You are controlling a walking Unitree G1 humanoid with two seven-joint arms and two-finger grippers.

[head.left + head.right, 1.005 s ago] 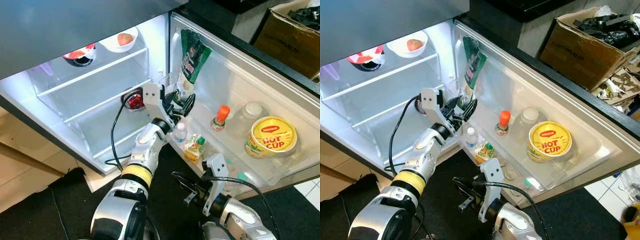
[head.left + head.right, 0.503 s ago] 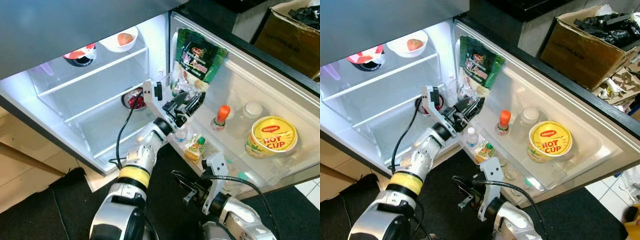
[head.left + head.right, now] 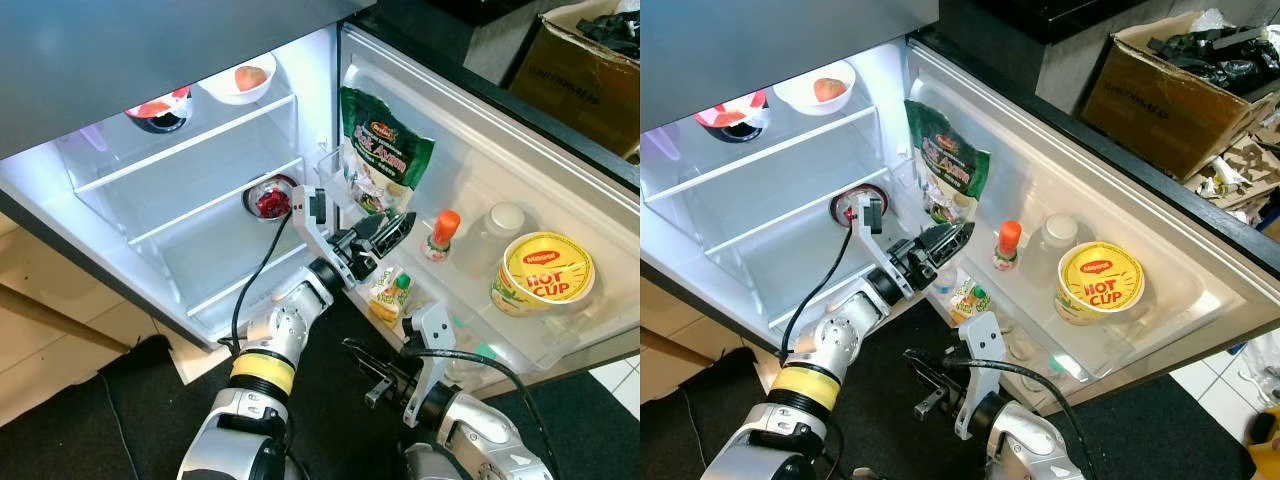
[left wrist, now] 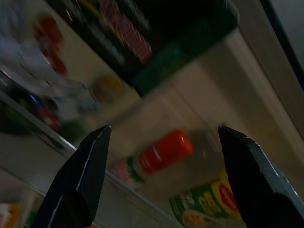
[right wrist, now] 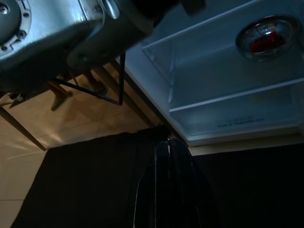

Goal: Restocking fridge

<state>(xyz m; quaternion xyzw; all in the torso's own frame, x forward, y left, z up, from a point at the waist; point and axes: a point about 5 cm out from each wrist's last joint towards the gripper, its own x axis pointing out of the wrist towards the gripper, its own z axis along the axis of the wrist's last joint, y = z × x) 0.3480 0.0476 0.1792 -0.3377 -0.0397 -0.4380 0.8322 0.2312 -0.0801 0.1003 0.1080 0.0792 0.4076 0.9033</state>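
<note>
My left arm reaches up and forward, my left pincer (image 3: 392, 227) spread open and holding nothing just below the green pouch (image 3: 385, 150) standing in the fridge door shelf (image 3: 520, 330). My right pincer (image 3: 362, 362) hangs low, fingers pressed together, over the dark mat (image 3: 150, 400).

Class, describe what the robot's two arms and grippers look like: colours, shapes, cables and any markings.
Both arms are silver metal with rounded joints. The left arm has a yellow band with black edging near the elbow. Each wrist carries a white angular bracket, with a black cable looping from it. The left gripper and right gripper each have two long, tapered black fingers.
</note>
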